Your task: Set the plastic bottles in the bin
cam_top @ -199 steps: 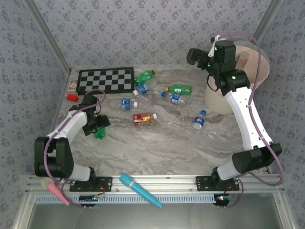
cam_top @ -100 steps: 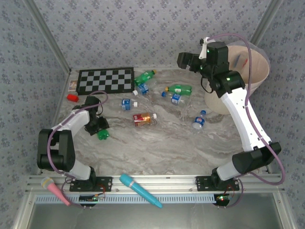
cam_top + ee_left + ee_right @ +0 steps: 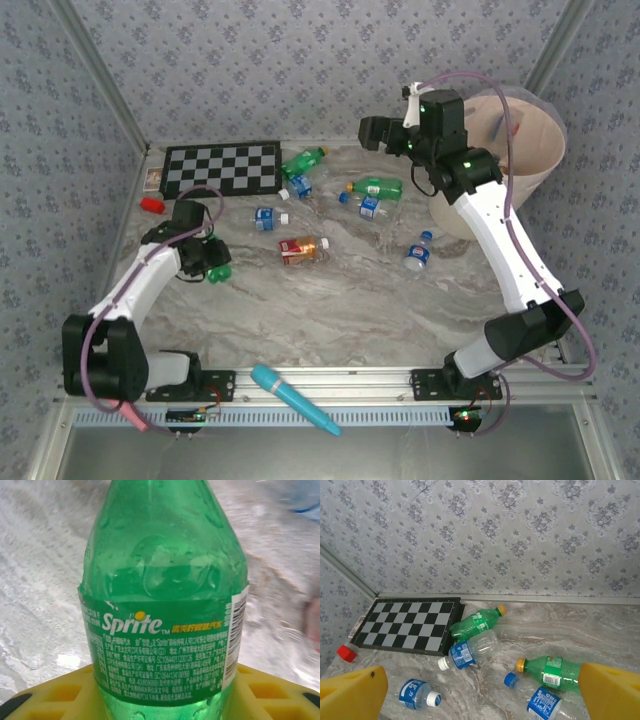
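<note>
The left end effector [image 3: 208,262] is closed on a green Sprite bottle [image 3: 165,605]. Its yellow pads [image 3: 270,690] grip at label level, at the left of the desk [image 3: 330,310], in front of the chessboard [image 3: 222,169]. The right end effector [image 3: 378,133] is spread wide and holds nothing. It hangs above the far side of the desk, just left of the bin [image 3: 540,150], which stands at the far right corner. Seven bottles lie loose on the desk between chessboard and bin, among them a green one [image 3: 303,161] beside the board, a red-labelled one [image 3: 303,249] mid-desk, and a clear one [image 3: 418,252] nearest the bin.
</note>
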Motion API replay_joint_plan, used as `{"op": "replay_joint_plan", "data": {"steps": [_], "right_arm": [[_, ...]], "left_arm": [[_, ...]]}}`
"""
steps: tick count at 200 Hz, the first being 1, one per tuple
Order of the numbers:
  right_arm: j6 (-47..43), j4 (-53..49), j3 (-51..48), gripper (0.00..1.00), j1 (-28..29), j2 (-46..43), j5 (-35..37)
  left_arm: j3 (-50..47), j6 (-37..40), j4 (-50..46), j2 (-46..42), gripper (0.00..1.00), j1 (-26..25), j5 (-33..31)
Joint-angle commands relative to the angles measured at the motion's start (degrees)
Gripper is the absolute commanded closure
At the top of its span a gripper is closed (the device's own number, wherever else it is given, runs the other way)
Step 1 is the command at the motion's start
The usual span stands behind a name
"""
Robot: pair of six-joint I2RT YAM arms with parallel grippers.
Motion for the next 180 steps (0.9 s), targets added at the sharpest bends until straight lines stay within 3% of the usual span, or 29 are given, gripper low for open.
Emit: {"op": "replay_joint_plan", "data": {"steps": [1, 36, 65, 107, 150, 180], "right_arm": [[-4.7, 1.4, 2.7, 0.00, 2.2, 0.8, -0.8], [-6.1, 5.4, 1.0, 0.00, 4.1, -0.2, -1.6], [-4.7, 10.2, -1.4, 0.00, 3.9, -1.4, -8.7], [-1.5, 12.1, -0.6, 0.16, 3.9, 0.7, -24.1], [3.2, 10.0, 3.3, 0.36, 4.6, 6.0, -33.3], [4.6, 8.1, 5.9, 0.42, 6.7, 9.7, -36.1]], "left_arm": [[3.2, 2.2, 0.6, -4.3, 0.50, -2.8, 1.8], [5.8, 4.1, 6.4, -9.2, 0.50, -8.1, 4.2], [9.7, 5.9, 7.6, -9.4, 0.50, -12.6, 4.8], [14.7, 7.9, 9.3, -8.3, 0.50, -17.8, 3.6], [19.3, 10.9, 8.7, -6.4, 0.51, -21.7, 2.2], [22.3, 12.8, 7.5, -4.9, 0.52, -24.7, 1.5]]}}
